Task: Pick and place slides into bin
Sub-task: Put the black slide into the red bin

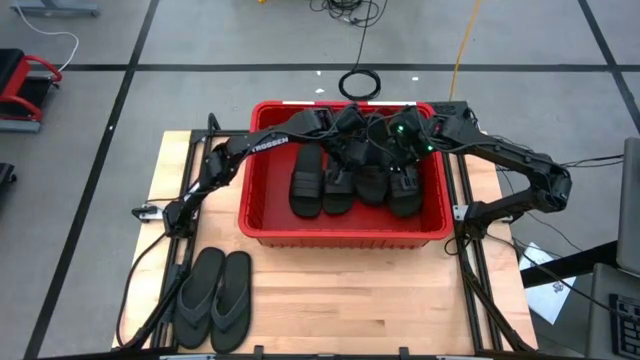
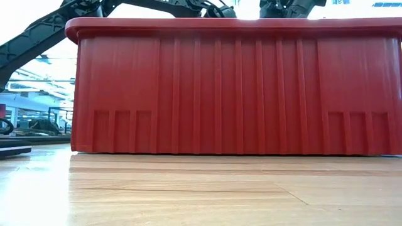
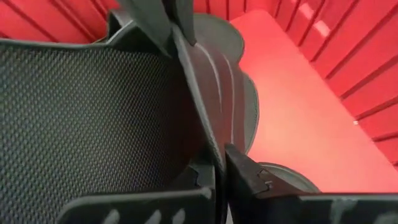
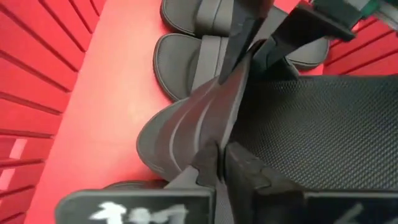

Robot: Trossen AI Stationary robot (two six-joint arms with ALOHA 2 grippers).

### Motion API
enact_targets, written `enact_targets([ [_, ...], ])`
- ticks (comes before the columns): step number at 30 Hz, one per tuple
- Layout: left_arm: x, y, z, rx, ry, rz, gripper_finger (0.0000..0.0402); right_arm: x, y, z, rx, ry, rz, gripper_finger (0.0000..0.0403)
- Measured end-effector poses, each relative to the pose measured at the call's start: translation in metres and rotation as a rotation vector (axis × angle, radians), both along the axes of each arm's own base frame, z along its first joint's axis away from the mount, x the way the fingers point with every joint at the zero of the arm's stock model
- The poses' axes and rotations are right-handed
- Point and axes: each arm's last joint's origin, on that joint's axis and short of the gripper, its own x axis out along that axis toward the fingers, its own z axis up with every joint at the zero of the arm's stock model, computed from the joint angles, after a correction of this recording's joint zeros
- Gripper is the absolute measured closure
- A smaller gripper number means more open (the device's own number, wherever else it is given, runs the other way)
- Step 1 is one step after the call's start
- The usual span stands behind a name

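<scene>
Four slides (image 1: pixel 355 182) lie in the bin (image 1: pixel 262 215), both grippers (image 1: pixel 345 142) (image 1: pixel 400 140) clamped on one slide above the others; two flip-flops (image 1: pixel 213 297) remain on the table (image 1: pixel 330 300).

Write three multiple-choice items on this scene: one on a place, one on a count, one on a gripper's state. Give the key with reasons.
1. Where do the two flip-flops lie?
A. In the bin
B. On the table's near left corner
C. On the floor

2. How many arms reach into the red bin?
A. None
B. One
C. Two

3. The right gripper is:
A. Wide open
B. Shut on a slide's strap
C. Outside the bin

Key: 1 B, the high view shows them on wood; 2 C, both bend over its rim; 3 B, the fingers pinch the ribbed strap.
</scene>
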Motion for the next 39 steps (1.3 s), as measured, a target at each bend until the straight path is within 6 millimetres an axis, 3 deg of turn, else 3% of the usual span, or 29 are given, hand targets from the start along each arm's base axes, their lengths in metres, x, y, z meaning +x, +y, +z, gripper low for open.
enact_targets([
  [4,-0.01,-0.004,0.018,-0.01,-0.021,-0.017,0.036,-0.003,0.0,-0.002,0.019,0.028,-0.003,0.04],
  [12,-0.033,-0.013,0.069,0.13,-0.103,0.037,0.0251,-0.008,-0.005,-0.004,0.068,0.028,-0.023,0.0401],
  [16,-0.051,-0.021,0.092,0.227,-0.105,0.054,0.0228,-0.009,-0.009,-0.003,0.083,0.004,-0.04,0.0402],
  [20,-0.083,-0.032,0.126,0.256,-0.136,0.024,0.0258,-0.01,-0.013,-0.001,0.126,-0.042,-0.044,0.0402],
  [26,-0.14,-0.036,0.174,0.132,-0.268,-0.061,0.0387,-0.008,-0.017,0.004,0.226,-0.189,0.066,0.0402],
  [32,-0.191,-0.046,0.215,0.141,-0.409,-0.064,0.04,-0.003,-0.027,0.013,0.266,-0.363,0.136,0.0403],
  [39,-0.228,-0.052,0.24,0.093,-0.536,-0.118,0.0401,-0.001,-0.041,0.005,0.332,-0.377,0.126,0.0403],
])
